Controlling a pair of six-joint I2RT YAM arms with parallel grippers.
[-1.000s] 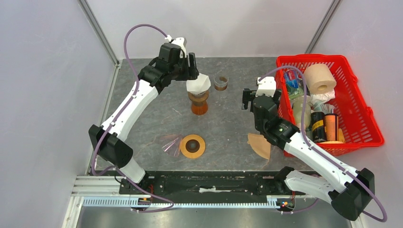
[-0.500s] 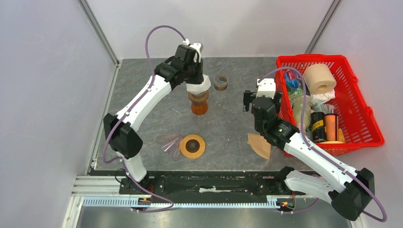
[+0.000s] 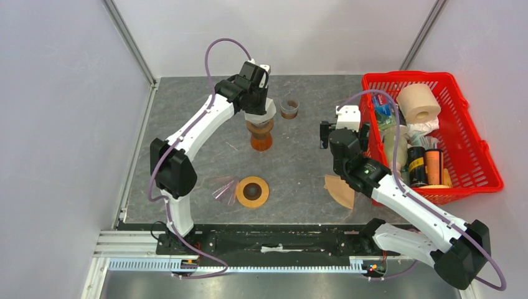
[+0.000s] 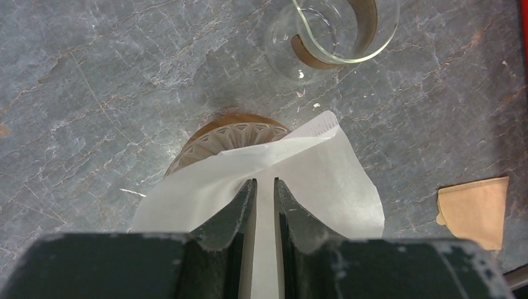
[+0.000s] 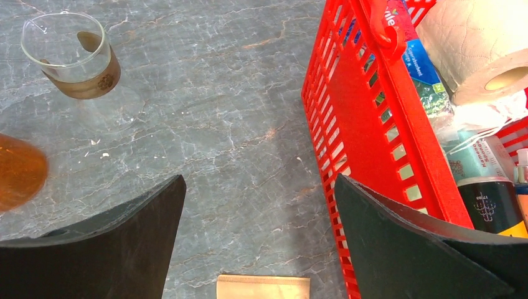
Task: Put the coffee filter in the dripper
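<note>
Front and centre, the white coffee filter (image 4: 311, 180), perched right on top of the dripper (image 4: 227, 140), paper draped over most of the ribbed amber rim, only the 11 o'clock arc of that rim peeking out in the left wrist view. Hard to tell whether seated fully down in the cone. Just above it, the left claw (image 4: 264, 187) closing but not holding it, fingers close together with a strip of white paper showing between them. From overhead, dripper and filter stacked on an amber vessel (image 3: 261, 142) toward 12 o'clock on the grey surface (image 3: 299, 168). Just off at 2 o'clock from the dripper, apart from it, a small glass beaker (image 3: 289, 108) with a brown band, upright. Down at 6 o'clock from the vessel, well apart, an orange disc (image 3: 252, 191) lying flat, with a pinkish clear piece (image 3: 223, 189) against its 9 o'clock side. Over to the right claw (image 5: 258, 184): spread wide, gripping nothing, hanging above bare stone between beaker and red basket (image 5: 373, 124). At 6 o'clock from it, a tan paper filter (image 3: 340, 190) flat on the surface, just beside the basket's near corner. Basket out at 3 o'clock, packed: toilet roll (image 3: 419, 103) at the far end, a dark can (image 3: 416, 167) near the middle, packets alongside.
</note>
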